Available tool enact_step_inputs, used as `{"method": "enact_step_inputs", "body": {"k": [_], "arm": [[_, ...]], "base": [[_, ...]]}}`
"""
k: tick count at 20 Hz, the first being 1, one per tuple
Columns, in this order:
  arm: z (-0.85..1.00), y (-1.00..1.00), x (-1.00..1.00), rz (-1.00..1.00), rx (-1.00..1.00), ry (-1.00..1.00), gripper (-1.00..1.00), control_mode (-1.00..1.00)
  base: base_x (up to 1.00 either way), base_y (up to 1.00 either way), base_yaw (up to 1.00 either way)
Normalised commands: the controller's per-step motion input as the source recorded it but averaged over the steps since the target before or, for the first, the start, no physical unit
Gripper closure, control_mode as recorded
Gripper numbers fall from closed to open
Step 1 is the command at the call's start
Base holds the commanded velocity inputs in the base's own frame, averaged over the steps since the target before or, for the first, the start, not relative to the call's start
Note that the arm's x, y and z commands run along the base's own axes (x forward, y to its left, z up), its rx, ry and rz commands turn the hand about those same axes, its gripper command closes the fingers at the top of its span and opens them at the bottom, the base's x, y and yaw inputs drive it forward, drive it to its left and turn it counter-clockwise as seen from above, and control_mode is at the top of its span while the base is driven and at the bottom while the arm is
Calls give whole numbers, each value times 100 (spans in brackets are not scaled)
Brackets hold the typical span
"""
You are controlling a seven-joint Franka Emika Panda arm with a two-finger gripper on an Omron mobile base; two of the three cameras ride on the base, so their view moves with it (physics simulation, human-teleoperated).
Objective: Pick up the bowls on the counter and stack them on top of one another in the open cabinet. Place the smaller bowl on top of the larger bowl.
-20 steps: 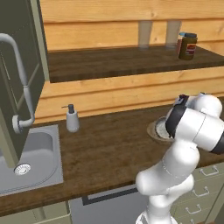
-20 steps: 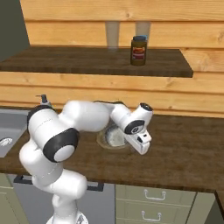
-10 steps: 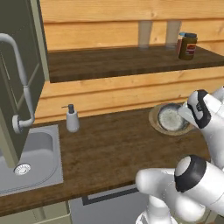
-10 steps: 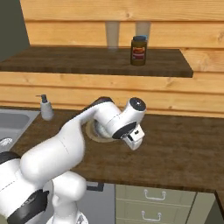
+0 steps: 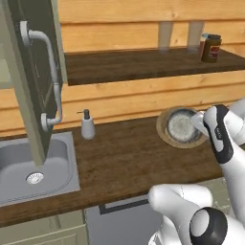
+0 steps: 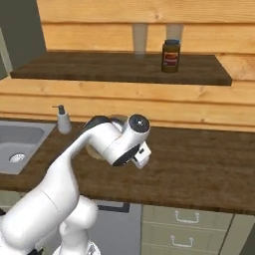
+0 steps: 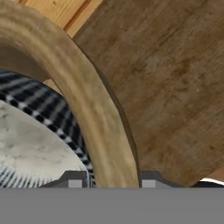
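Jaws: in the hand view we see the two dark finger tips standing apart, one on each side of the tan rim of the wide brown wooden-looking bowl; the pads grip the rim.

Gripper: the white arm's two-finger gripper sits low over the right edge of the bowls in the left base view (in the right base view the arm hides it).

Larger bowl: it is held by its rim above the dark brown wood-grain counter, near the orange plank wall, well to the right of the grey sink.

Smaller bowl: the small dark grey bowl with a pale speckled inside lies inside the brown one; in the hand view we see its striped wall and pale floor just inside the tan rim.

Open cabinet: the olive-green door with its curved grey tube handle stands at the far left, above the sink.

Other items: a white soap dispenser stands beside the sink; a dark jar with a red label stands on the dark wooden shelf.
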Motion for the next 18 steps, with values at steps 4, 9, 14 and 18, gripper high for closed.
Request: {"method": "enact_step_inputs", "body": {"k": [4,9,14,18], "arm": [[0,0,0,0,0,0,100,100],[0,0,0,0,0,0,100,100],[0,0,0,0,0,0,100,100],[0,0,0,0,0,0,100,100]], "base": [[-100,76,14],[-84,81,11],[-17,100,4],[0,100,2]]}}
